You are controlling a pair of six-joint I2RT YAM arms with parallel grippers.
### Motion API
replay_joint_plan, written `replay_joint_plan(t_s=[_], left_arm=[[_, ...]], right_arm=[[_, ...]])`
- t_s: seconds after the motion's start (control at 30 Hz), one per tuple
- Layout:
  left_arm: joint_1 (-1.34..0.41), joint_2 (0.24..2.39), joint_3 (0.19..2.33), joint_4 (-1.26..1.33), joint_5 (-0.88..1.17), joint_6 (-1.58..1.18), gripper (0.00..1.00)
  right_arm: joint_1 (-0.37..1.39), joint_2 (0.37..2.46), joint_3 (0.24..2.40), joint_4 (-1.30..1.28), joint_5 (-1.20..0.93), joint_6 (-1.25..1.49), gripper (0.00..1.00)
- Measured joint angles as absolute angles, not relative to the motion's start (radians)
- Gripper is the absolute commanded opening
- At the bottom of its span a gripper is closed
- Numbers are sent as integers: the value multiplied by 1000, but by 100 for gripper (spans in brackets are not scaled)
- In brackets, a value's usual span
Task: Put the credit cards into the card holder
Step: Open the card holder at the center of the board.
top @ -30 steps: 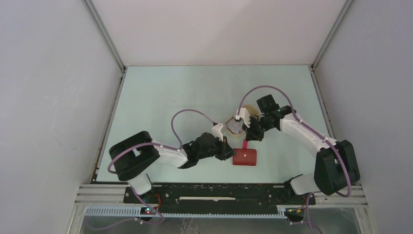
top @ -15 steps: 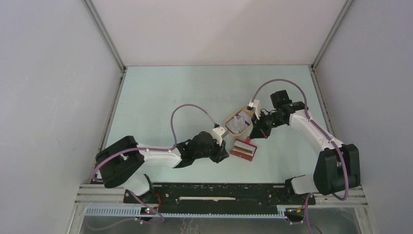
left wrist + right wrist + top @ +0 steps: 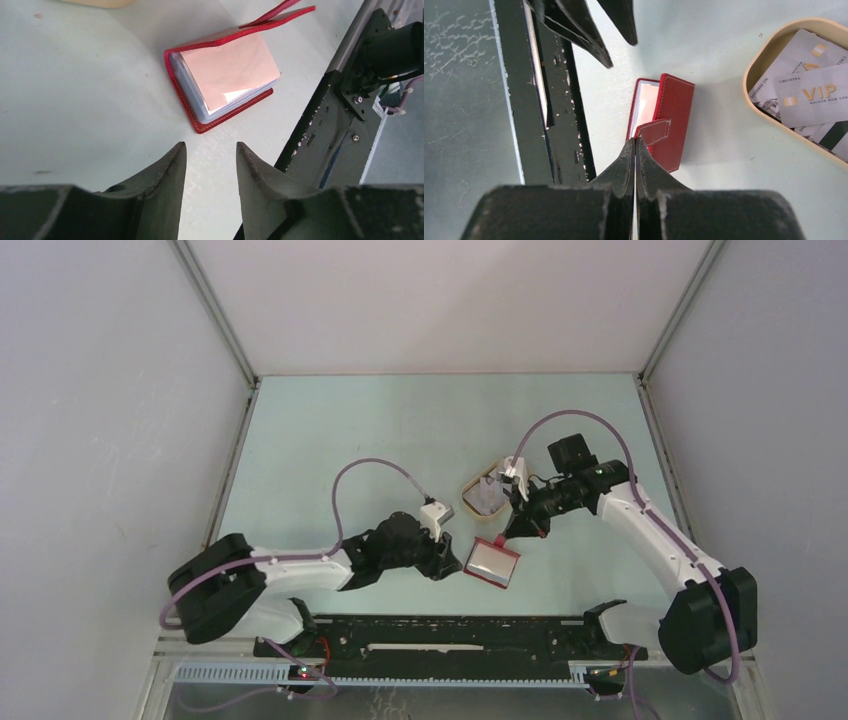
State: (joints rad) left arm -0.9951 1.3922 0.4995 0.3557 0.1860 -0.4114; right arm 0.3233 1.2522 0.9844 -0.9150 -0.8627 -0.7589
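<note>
The red card holder (image 3: pixel 492 562) lies on the table with its cover lifted, a pale inside sleeve showing (image 3: pixel 225 80). My right gripper (image 3: pixel 512 533) is shut on its snap tab (image 3: pixel 655 131) and holds the cover (image 3: pixel 676 115) up; the fingertips meet (image 3: pixel 635 141) at the tab's end. My left gripper (image 3: pixel 452 562) is open and empty, low over the table just left of the card holder, a short gap away (image 3: pixel 210 145). Several whitish-grey credit cards (image 3: pixel 809 90) lie in the beige tray (image 3: pixel 468 486) behind the card holder.
The beige tray's rim (image 3: pixel 754 65) is just beyond the card holder. The black base rail (image 3: pixel 450 635) runs along the near edge, close to the card holder (image 3: pixel 340 115). My left fingers (image 3: pixel 589 30) show at the top of the right wrist view.
The right gripper took the snap tab and pulled the cover up, so the card holder went from closed to open and slid slightly left and nearer. The left gripper drew back to the left.
</note>
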Motion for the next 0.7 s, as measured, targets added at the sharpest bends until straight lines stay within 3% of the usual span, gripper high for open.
replay_joint_plan(t_s=[0.27,0.7], left_arm=[[-989,1214,397,382,134,-447,55],[-988,1283,392,533,142,-484,56]], right_arm=[[321,1283,976,-834,-746,-673,0],[213,1399,960,-715,-456,-539,0]])
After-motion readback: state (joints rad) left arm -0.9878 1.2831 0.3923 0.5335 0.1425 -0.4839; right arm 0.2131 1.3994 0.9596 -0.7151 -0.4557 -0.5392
